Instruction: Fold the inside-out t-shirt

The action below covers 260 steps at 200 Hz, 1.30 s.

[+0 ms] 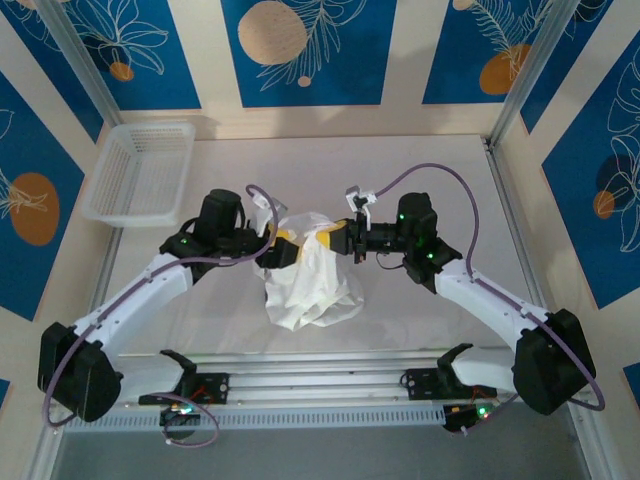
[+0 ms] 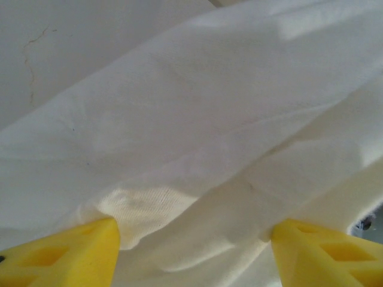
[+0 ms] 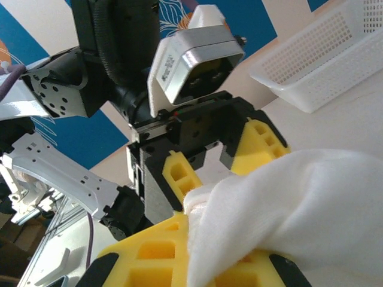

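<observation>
The white t-shirt [image 1: 308, 285] is bunched and held up at the table's middle, its lower part draped onto the surface. My right gripper [image 1: 337, 240] is shut on a top fold of the cloth; in the right wrist view the fabric [image 3: 299, 203] spills out from between its yellow fingers [image 3: 155, 257]. My left gripper [image 1: 284, 248] faces it from the left. Its fingers [image 2: 60, 257] stand wide apart, with the shirt's folds [image 2: 197, 149] lying between them. From the right wrist, the left gripper's fingers [image 3: 182, 173] straddle the same fold. No neck label is visible.
A white mesh basket [image 1: 140, 170] stands at the back left of the table, also seen behind the cloth as the basket [image 3: 323, 66] in the right wrist view. Metal frame posts run along both sides. Both arm bases sit at the near edge.
</observation>
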{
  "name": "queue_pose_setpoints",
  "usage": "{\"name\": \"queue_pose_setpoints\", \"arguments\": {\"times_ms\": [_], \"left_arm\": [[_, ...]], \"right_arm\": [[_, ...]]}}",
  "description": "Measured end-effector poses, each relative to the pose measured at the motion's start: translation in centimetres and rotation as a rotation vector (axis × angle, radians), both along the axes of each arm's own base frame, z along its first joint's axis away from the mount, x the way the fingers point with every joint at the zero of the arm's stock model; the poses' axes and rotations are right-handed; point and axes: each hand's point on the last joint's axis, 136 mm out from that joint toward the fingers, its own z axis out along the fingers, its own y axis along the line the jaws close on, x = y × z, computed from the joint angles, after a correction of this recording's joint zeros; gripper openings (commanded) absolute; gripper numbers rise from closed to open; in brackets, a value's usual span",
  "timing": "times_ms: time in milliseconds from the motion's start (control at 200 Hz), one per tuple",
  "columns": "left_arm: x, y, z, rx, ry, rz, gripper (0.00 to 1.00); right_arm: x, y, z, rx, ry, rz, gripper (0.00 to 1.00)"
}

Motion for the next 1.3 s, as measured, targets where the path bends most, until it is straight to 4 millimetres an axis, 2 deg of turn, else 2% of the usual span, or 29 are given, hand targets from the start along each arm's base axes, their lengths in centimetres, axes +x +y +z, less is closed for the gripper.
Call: {"name": "queue_pose_setpoints", "arguments": {"times_ms": [55, 95, 135, 205, 305, 380, 440, 505, 545, 585, 665, 710, 765, 850, 935, 1015, 1085, 1150, 1175, 1240, 1300], "left_arm": [[0.5, -0.3, -0.1, -0.001, -0.002, -0.002, 0.55], [0.7, -0.5, -0.2, -0.001, -0.003, -0.004, 0.45], [1.0, -0.8, -0.2, -0.001, -0.007, -0.008, 0.31], [1.4, -1.0, -0.2, -0.012, -0.006, -0.004, 0.00], [1.6, -1.3, 0.5, -0.040, -0.009, 0.003, 0.00], [1.6, -1.1, 1.5, -0.080, 0.017, 0.029, 0.00], [1.4, -0.9, 3.1, -0.148, 0.048, 0.038, 0.00], [1.2, -0.7, 5.4, -0.233, 0.077, 0.036, 0.00], [0.9, -0.7, 6.7, -0.275, 0.093, 0.028, 0.00], [0.7, -0.7, 7.6, -0.301, 0.113, 0.021, 0.00], [0.2, -0.9, 8.4, -0.328, 0.153, 0.002, 0.00], [0.1, -0.9, 8.6, -0.336, 0.163, 0.001, 0.00], [0.0, -0.9, 8.7, -0.340, 0.175, 0.002, 0.00], [0.0, -0.9, 8.5, -0.341, 0.195, 0.002, 0.00], [0.0, -0.9, 7.8, -0.323, 0.216, 0.005, 0.00], [-0.1, -0.9, 6.5, -0.269, 0.232, 0.007, 0.00], [-0.6, -1.2, 4.9, -0.178, 0.224, 0.003, 0.00], [-2.2, -2.1, 3.2, -0.084, 0.204, -0.038, 0.00], [-3.3, -2.5, 2.3, -0.044, 0.202, -0.067, 0.06], [-6.4, -3.5, -0.8, 0.059, 0.202, -0.146, 0.36], [-9.3, -3.4, -4.8, 0.184, 0.221, -0.189, 0.51]], "right_arm": [[-0.2, 0.2, 0.0, -0.001, 0.006, 0.012, 0.00], [-0.2, 0.3, 0.0, -0.002, 0.010, 0.021, 0.00], [-0.2, 0.5, 0.1, -0.002, 0.012, 0.027, 0.00], [-0.1, 0.6, 0.1, -0.004, 0.019, 0.029, 0.00], [0.6, 0.2, -0.2, -0.018, 0.044, -0.004, 0.00], [2.7, -1.2, -1.3, -0.051, 0.081, -0.102, 0.00], [5.2, -3.0, -3.0, -0.095, 0.103, -0.209, 0.00], [7.6, -4.7, -6.1, -0.161, 0.153, -0.289, 0.00], [8.7, -5.4, -8.7, -0.209, 0.211, -0.321, 0.07], [9.0, -5.6, -10.9, -0.249, 0.278, -0.324, 0.17], [8.6, -5.9, -13.5, -0.309, 0.371, -0.340, 0.39], [8.6, -6.2, -13.8, -0.317, 0.380, -0.366, 0.47], [8.6, -6.9, -13.1, -0.306, 0.374, -0.424, 0.50], [7.7, -8.0, -10.2, -0.257, 0.288, -0.516, 0.50], [6.0, -7.9, -6.6, -0.186, 0.181, -0.560, 0.50], [3.9, -6.4, -3.9, -0.127, 0.153, -0.533, 0.51], [2.9, -4.9, -3.2, -0.117, 0.218, -0.491, 0.52], [3.0, -4.0, -3.9, -0.145, 0.328, -0.486, 0.54], [3.2, -4.0, -4.5, -0.164, 0.373, -0.495, 0.54], [3.3, -4.5, -6.9, -0.226, 0.483, -0.541, 0.55], [2.9, -5.6, -9.2, -0.293, 0.574, -0.588, 0.55]]}}
